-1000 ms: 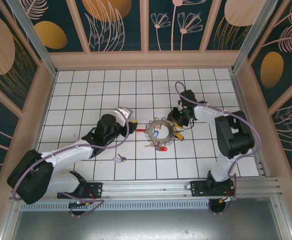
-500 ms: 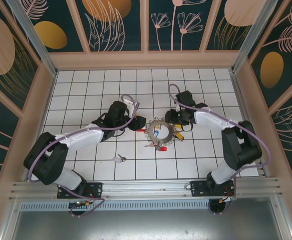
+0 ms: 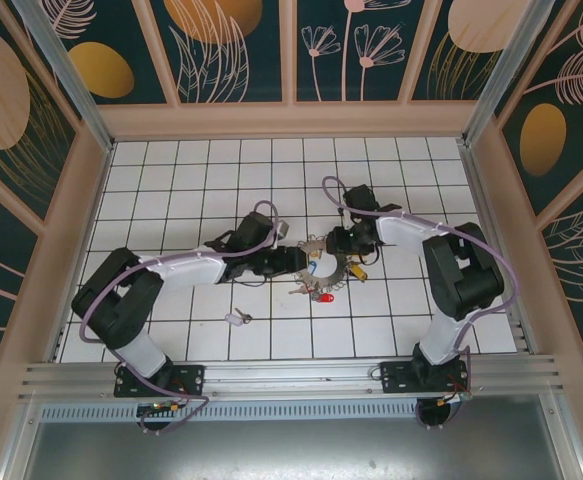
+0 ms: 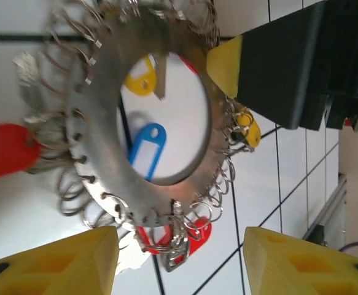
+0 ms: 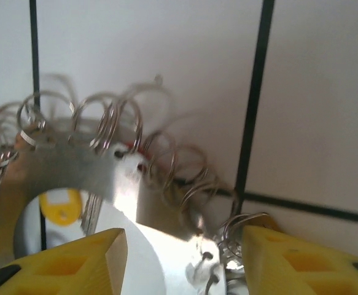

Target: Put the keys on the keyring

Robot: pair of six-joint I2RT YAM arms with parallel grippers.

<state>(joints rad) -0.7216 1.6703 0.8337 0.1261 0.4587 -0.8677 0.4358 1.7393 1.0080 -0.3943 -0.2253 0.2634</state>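
Observation:
The keyring is a flat grey metal disc with an open centre, rimmed with small split rings, lying mid-table. Keys with red and yellow tags hang off its rim. My left gripper is at its left edge, open. In the left wrist view the keyring lies ahead of the left gripper, with a red tag between the yellow fingertips. My right gripper is open at the upper right rim; the keyring's edge runs between the spread fingertips of the right gripper.
A loose key with a pale tag lies on the white tiles near the front, left of the ring. Blue and yellow tags show through the ring's centre. Wooden walls bound the table on the left, right and back.
The left arm has swung right, bringing its gripper from the left tiles up to the ring's left edge. The right gripper has stayed over the ring's upper right rim and opened wider.

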